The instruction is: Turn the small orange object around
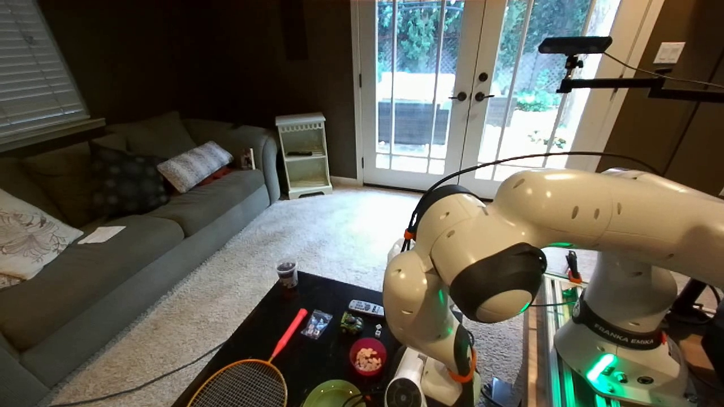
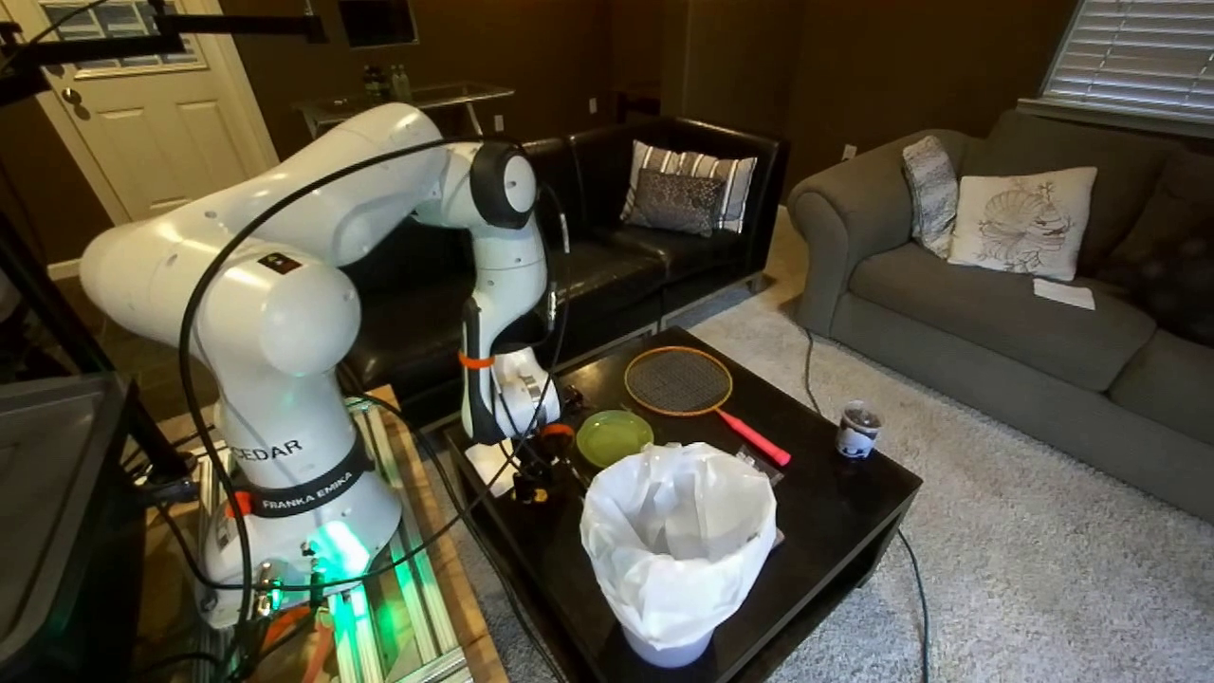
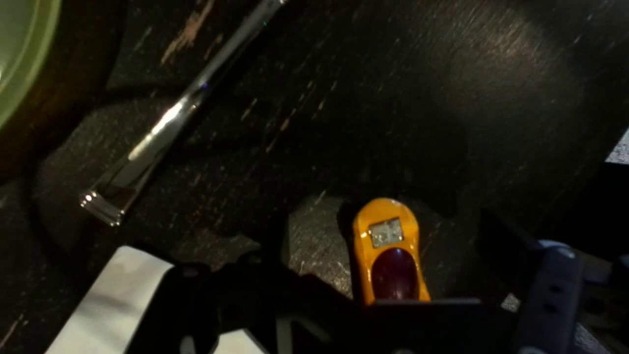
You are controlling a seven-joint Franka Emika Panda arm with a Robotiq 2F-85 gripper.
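In the wrist view the small orange object (image 3: 385, 214), with a dark red oval and a grey square on top, lies on the dark table (image 3: 344, 123). My gripper (image 3: 382, 228) stands open around it, a dark finger on either side with gaps between; the object's near end is hidden behind the gripper body. An exterior view shows a small yellow-orange patch of the object (image 2: 541, 494) right under the gripper (image 2: 537, 474), low over the table's near edge. Elsewhere the arm and frame edge hide both object and fingers.
Beside the gripper are a silver utensil (image 3: 167, 120), a green plate (image 2: 615, 436) and a white item (image 3: 110, 305). The table also bears a racket (image 2: 679, 381), a white-lined bin (image 2: 673, 560), a red bowl (image 1: 367, 345), a remote (image 1: 366, 307) and a cup (image 2: 858, 432).
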